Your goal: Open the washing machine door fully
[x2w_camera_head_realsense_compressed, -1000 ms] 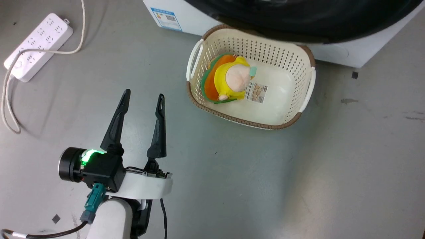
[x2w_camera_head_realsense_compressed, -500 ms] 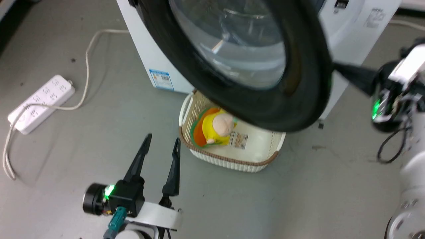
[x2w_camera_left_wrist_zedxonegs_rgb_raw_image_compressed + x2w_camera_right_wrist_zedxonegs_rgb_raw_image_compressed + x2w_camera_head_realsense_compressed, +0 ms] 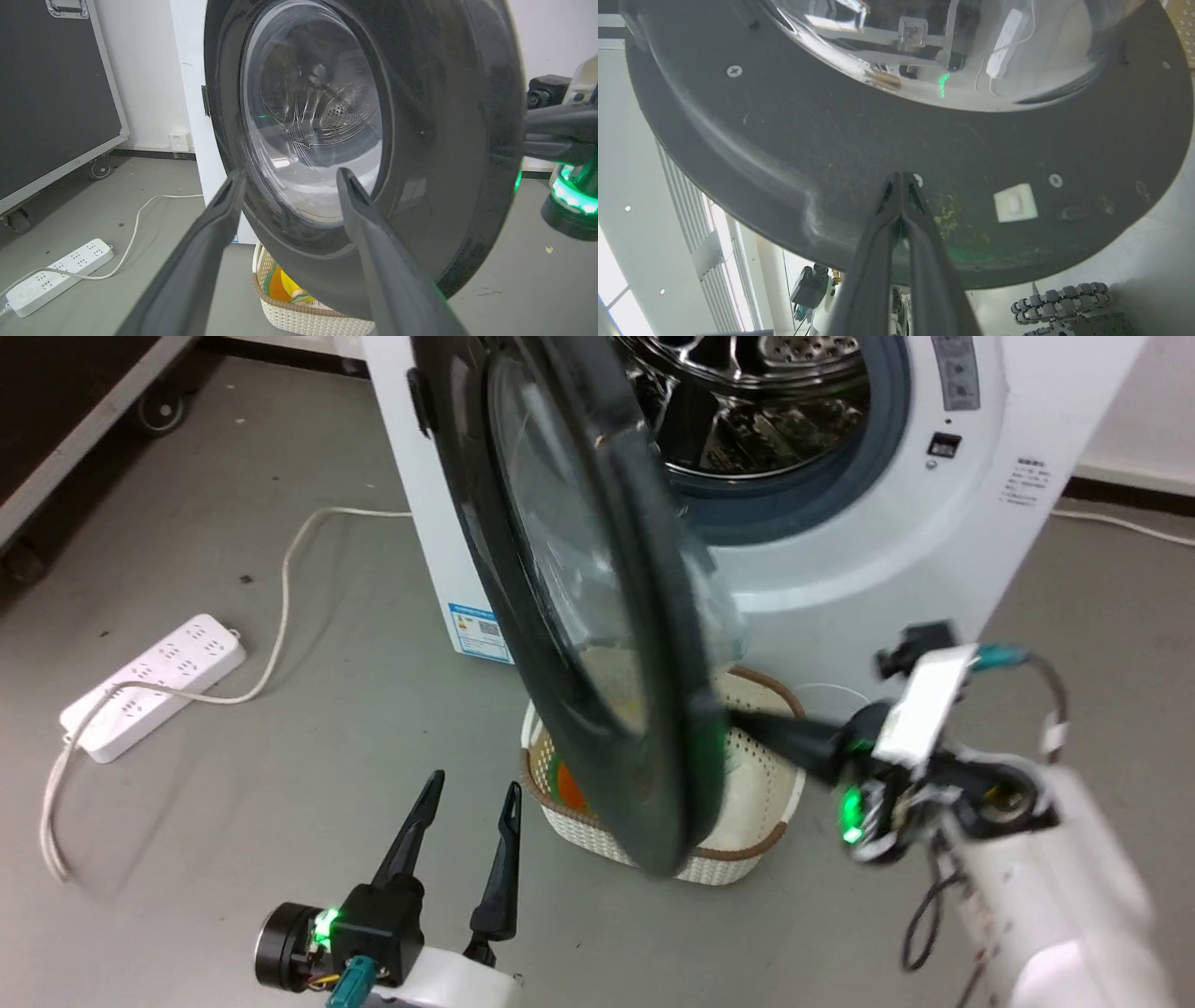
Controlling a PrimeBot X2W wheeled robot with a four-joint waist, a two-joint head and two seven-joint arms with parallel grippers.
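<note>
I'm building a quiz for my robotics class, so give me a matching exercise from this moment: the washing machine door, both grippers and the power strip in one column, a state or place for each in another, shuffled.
Column one:
1. washing machine door
2. left gripper
3. right gripper
4. power strip

Column two:
A. shut, tips against the door's inner side
B. lying flat at the head view's left, cable attached
C. swung part-way open
D. open, fingers apart, holding nothing

Pairs: 1-C, 2-D, 3-A, 4-B

basket (image 3: 730,864) before washing machine (image 3: 934,541), washing machine door (image 3: 597,597) above it, power strip (image 3: 154,686) at left
</note>
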